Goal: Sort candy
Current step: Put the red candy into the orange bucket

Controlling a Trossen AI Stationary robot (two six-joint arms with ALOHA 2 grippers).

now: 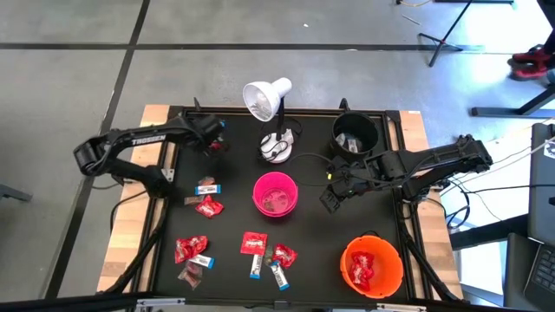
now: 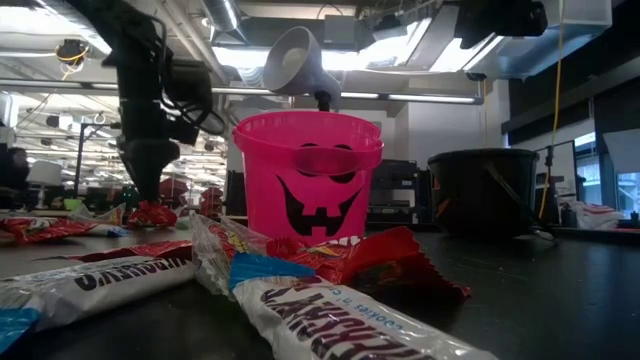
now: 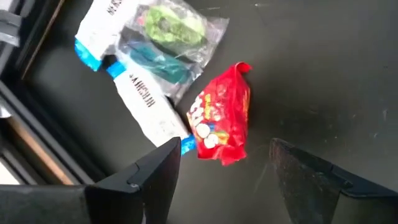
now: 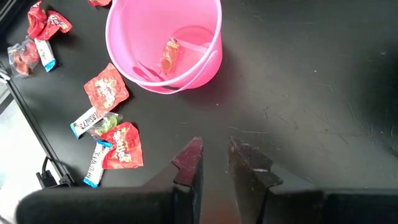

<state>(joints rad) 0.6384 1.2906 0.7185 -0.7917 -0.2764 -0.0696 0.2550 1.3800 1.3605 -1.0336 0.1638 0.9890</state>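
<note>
Left gripper [image 1: 211, 141] hovered near the bench's [image 1: 312, 251] far left corner, fingers spread wide, empty. Right gripper [image 1: 330, 198] hung between pink bucket [image 1: 275, 194] and black bucket [image 1: 356, 133], fingers nearly pressed together, nothing pinched. Candy [image 1: 253, 243] lay scattered along the near left edge; some in orange bucket [image 1: 372, 264].

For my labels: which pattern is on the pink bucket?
A black jack-o'-lantern face on the pink bucket, low view.
</note>
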